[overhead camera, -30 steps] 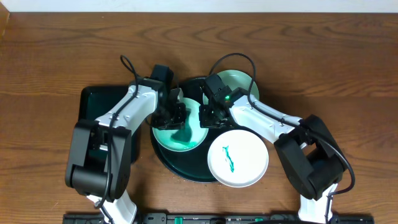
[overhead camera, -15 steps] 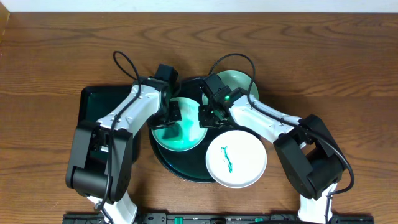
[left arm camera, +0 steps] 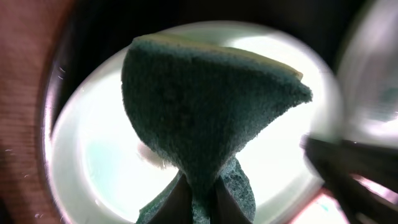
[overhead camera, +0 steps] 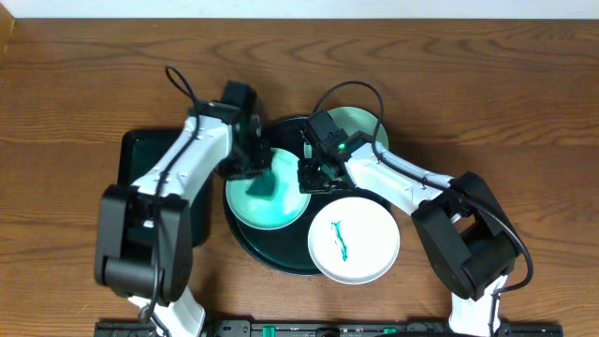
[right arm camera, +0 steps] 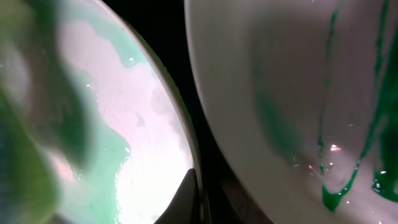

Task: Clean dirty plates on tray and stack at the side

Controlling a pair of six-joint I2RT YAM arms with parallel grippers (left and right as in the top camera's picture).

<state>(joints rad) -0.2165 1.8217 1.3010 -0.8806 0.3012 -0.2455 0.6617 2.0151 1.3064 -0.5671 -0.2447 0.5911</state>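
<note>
1. Left claw (overhead camera: 256, 167) clamped tight on dark green sponge (left arm camera: 205, 112), held over teal-smeared glossy white round plate (overhead camera: 271, 211) in left half of large round black tray (overhead camera: 271, 255).
2. Right claw (overhead camera: 309, 176) nearly closed, nipping that plate's right rim.
3. Scribbled white plate (overhead camera: 354, 239) overhangs tray's near-right rim.
4. Green-tinted white plate (overhead camera: 360, 122) at tray's far-right rim.
5. Tray on brown wooden tabletop (overhead camera: 524, 103).

Tray (overhead camera: 269, 253) black; front plate (overhead camera: 360, 245) white – teal scribble; sponge (left arm camera: 205, 112) dark green; table (overhead camera: 524, 94) brown woodgrain.
</note>
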